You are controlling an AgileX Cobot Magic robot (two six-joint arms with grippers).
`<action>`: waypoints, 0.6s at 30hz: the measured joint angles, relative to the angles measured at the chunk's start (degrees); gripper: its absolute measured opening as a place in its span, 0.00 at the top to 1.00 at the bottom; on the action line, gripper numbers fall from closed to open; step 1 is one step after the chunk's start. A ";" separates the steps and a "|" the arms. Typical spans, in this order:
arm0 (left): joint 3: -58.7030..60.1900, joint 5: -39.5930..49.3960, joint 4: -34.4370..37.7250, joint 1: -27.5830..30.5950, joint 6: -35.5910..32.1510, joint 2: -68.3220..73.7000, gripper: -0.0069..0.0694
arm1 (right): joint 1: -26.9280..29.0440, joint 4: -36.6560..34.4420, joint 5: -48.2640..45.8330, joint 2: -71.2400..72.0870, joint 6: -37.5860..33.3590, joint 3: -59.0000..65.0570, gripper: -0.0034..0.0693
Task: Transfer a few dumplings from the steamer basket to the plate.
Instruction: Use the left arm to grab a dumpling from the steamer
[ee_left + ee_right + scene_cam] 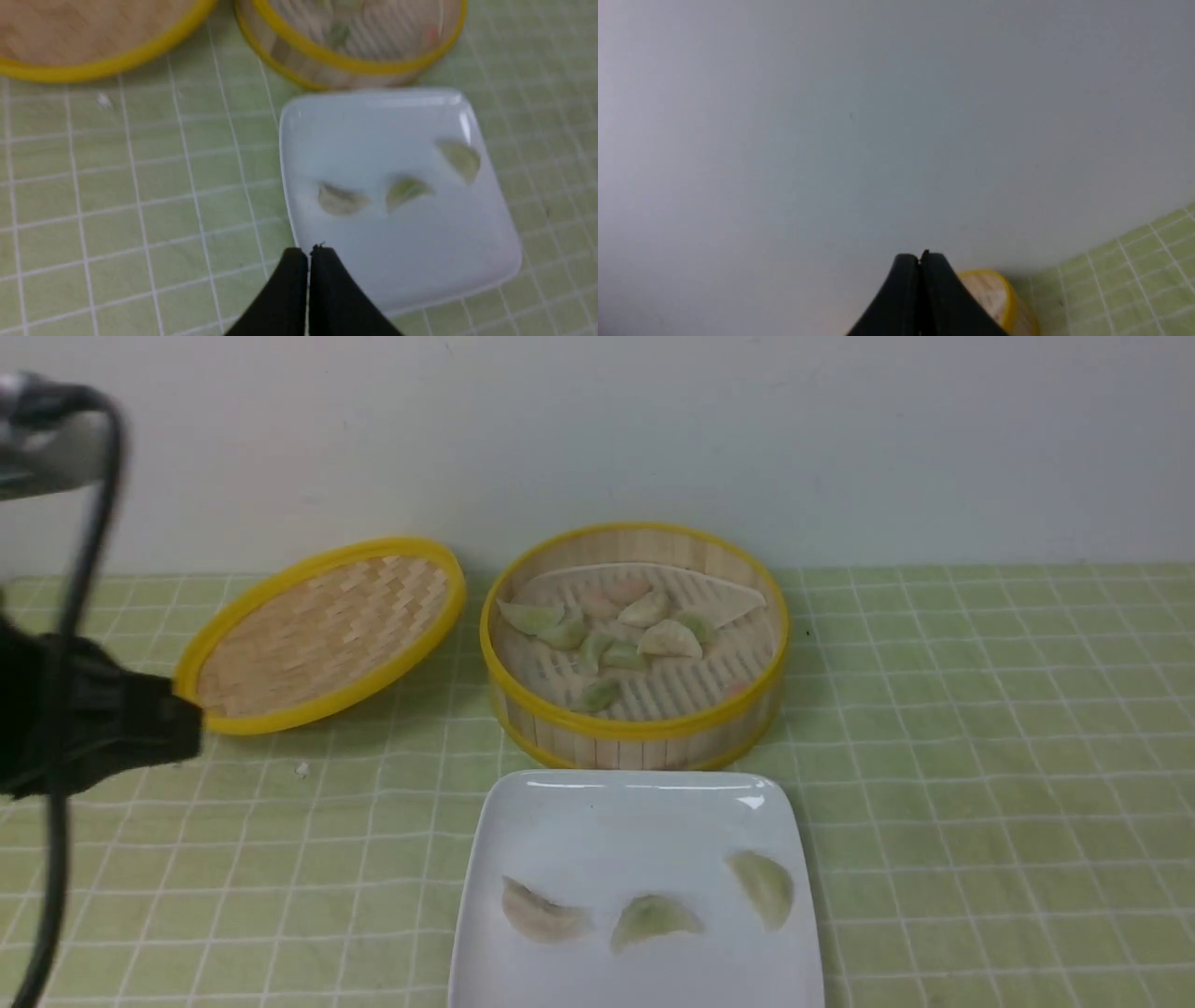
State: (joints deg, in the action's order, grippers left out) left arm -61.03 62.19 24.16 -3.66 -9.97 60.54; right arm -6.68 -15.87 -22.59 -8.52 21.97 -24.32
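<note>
Presumably for safe clearance above the glossy white square plate (397, 252), the black left pincer (309, 252) is kept closed and unloaded, with three pale crescent-shaped dumplings (409, 190) laid apart beyond its tips, probably against sticking.

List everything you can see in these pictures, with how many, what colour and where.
round bamboo steamer basket: one, tan with yellow rims, just beyond the plate
small crescent-shaped dumplings in the basket: several, overlapping, green, cream and pinkish
square glossy plate: one, white, on the table
crescent-shaped dumplings on the plate: three, two greenish, one pinkish-cream
shallow woven lid: one, tan with yellow rim, tilted, left of the basket
checked tablecloth: one, green with white lines, under everything
plain wall: one, pale grey, behind
left end effector: one, black, shut
right end effector: one, black, shut
</note>
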 joint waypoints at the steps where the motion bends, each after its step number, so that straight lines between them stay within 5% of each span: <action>1: -1.36 0.74 0.14 -0.69 -1.52 3.86 0.92 | -0.93 2.20 -5.95 -4.54 -1.79 -5.68 0.97; 5: -6.93 0.81 -2.71 -6.12 -3.74 16.27 0.92 | -3.88 6.26 -29.23 -20.65 -10.64 -21.56 0.97; 9: -14.55 0.21 -7.75 -12.52 -3.74 24.58 0.92 | -4.18 7.59 -42.41 -33.83 -17.63 -31.78 0.97; 18: -35.17 0.16 -10.30 -18.28 -6.87 43.35 0.92 | -4.23 7.67 -46.60 -47.30 -21.58 -39.75 0.97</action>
State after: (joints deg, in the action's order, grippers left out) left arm -96.20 62.36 13.87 -21.94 -16.84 103.89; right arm -10.91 -8.20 -69.20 -55.82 0.39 -64.07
